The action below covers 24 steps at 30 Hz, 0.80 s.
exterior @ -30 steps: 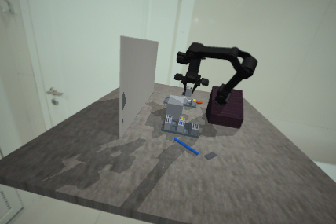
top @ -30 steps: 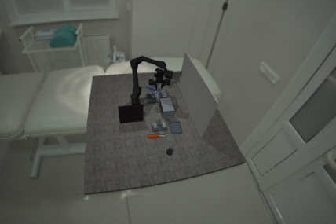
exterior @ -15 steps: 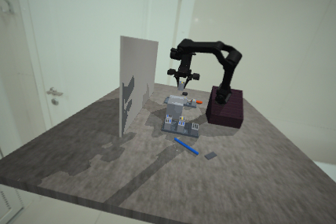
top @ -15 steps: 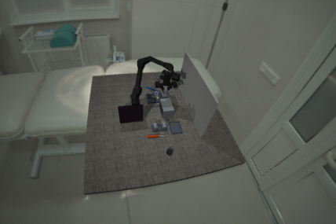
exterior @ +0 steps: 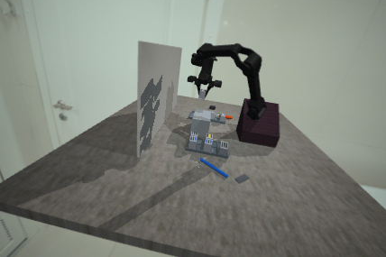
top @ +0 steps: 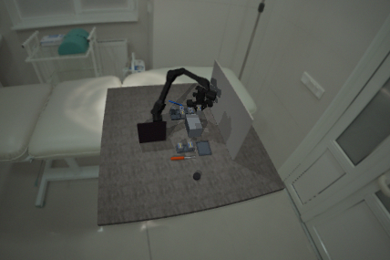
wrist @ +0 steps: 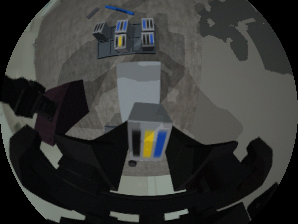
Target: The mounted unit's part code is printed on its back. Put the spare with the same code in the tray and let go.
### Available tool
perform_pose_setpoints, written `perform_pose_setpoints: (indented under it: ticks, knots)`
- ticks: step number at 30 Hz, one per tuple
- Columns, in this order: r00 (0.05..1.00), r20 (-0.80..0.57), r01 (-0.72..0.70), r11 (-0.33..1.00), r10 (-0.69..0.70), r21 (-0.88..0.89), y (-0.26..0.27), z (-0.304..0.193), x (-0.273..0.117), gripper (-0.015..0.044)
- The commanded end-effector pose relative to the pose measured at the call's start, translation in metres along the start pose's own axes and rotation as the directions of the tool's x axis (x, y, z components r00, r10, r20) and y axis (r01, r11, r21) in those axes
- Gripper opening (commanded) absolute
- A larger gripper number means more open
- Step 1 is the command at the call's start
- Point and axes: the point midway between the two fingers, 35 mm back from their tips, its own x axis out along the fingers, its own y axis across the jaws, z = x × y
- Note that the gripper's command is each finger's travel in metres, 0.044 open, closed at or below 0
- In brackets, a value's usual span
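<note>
Above the far side of the table [top: 137, 194], near the upright white panel [top: 232, 112], the gripper [exterior: 204, 89] hung in the air with its jaws clamped on a spare [wrist: 149, 141]. Wrist view showed the held piece as a grey block with black, yellow and blue stripes on its face. Below it stood the mounted unit [wrist: 137, 83], a plain grey block; its printed back could not be read from any view. Other spares [exterior: 208, 143] sat in a holder by the unit's foot, with a second holder [top: 185, 147] on the other side of it.

Step in hand, as I judged it: carrying the chosen spare, lifted and well off the surface. Whether its code matched, I could not tell.

Tray [top: 203, 148] lay flat on the table beyond the unit, just beside the second holder and the orange-handled tool [top: 182, 158]. Next move called for swinging the arm over the unit without clipping it, lowering into the tray, then opening the jaws.
</note>
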Motion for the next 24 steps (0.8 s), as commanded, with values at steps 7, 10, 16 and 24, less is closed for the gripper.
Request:
perform_pose_setpoints:
  ticks: [7,10,16,24]
  knots:
    - [1.000,-0.005,0.003,1.000,-0.003,-0.011,-0.022,-0.049,0.003,0.0000]
    - [1.000,-0.004,0.002,1.000,-0.002,-0.011,-0.026,-0.064,0.005,0.0000]
    - [1.000,-0.002,0.002,1.000,-0.002,-0.013,-0.034,-0.094,0.011,0.0000]
    - [1.000,0.002,0.001,1.000,-0.001,-0.016,-0.039,-0.136,0.021,0.0000]
